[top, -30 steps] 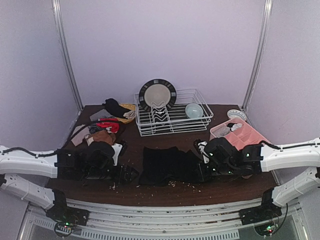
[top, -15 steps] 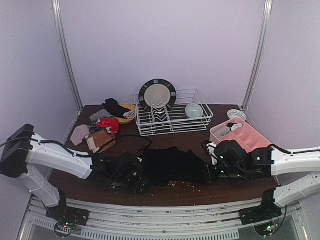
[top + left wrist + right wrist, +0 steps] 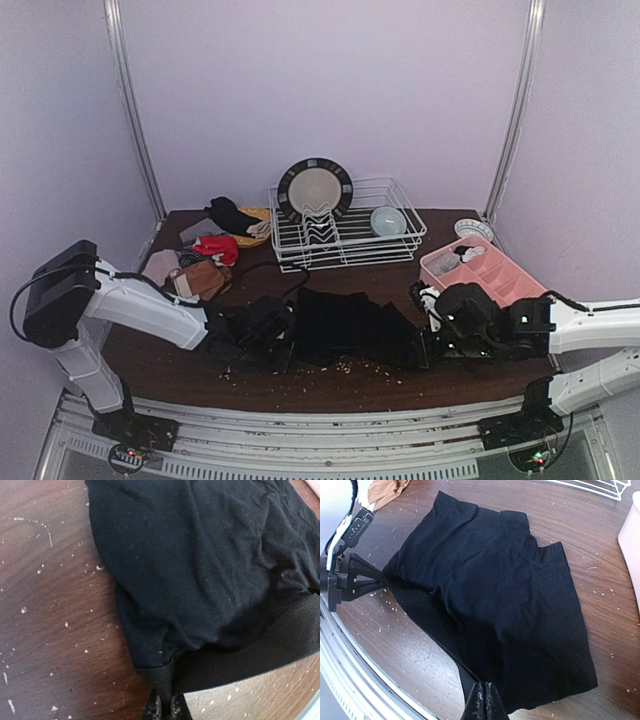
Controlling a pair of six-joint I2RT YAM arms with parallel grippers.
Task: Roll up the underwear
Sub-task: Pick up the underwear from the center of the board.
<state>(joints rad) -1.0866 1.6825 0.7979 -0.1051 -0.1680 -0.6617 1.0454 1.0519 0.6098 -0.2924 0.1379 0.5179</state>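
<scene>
As left pincer [image 3: 162, 706] and right pincer [image 3: 483, 700] pinch it, soft black underwear [image 3: 495, 595] lies rectangular, creased.

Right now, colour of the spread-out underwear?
Plain black underwear; right wrist view shows it best.

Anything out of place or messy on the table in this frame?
Yes: pale crumbs are scattered over the dark table, thickest along the near edge beside the black underwear, with some specks on the cloth itself. They could get rolled into the garment. Nothing else looks damaged.
</scene>
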